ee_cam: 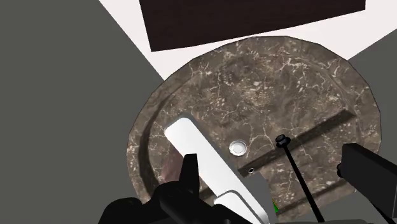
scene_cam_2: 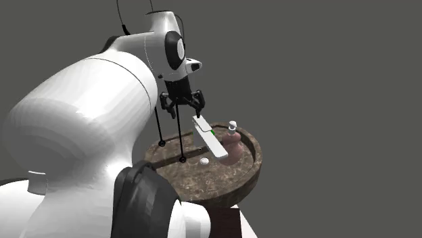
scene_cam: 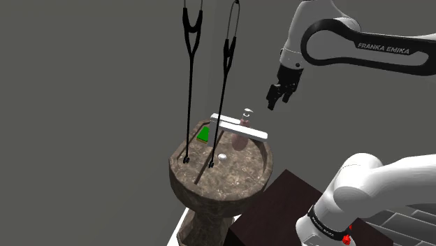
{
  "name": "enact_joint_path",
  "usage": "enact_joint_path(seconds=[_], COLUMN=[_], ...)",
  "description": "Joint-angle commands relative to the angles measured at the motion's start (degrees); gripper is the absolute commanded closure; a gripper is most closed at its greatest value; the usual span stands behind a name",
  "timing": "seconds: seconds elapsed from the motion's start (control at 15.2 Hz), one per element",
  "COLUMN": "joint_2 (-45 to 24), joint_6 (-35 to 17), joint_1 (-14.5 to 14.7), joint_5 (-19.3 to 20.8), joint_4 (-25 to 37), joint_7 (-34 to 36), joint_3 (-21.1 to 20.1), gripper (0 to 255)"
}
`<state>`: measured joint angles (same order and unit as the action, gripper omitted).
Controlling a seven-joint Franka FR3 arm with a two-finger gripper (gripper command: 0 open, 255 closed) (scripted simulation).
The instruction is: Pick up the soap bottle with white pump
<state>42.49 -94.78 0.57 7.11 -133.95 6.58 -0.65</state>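
Arm up w/ tool (scene_cam: 279, 99) open

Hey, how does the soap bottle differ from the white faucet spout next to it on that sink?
The soap bottle is pinkish with a white pump; the faucet spout is all white. The bottle stands upright and rounded; the spout is a long flat bar reaching over the basin. Both sit at the sink's rim.
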Motion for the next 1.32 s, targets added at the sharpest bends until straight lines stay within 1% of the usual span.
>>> enact_joint_path(seconds=[0.0,0.33,0.66,0.92,1.25], joint_2=[0.0,-8.64,-18.47,-27.04,-38.53], joint_6=[0.0,-6.21,-11.41,-14.56,-16.86], joint_1=[0.0,-1.08,-1.69,-1.99,-2.79], joint_5=[0.0,0.22,-1.13,-3.6,-8.49], joint_4=[0.0,2.07,6.01,10.5,17.82], joint_7=[0.0,-4.47,-9.4,-13.85,-20.0], joint_3=[0.0,5.25,10.12,13.65,17.14], gripper=[0,0,0,0,0])
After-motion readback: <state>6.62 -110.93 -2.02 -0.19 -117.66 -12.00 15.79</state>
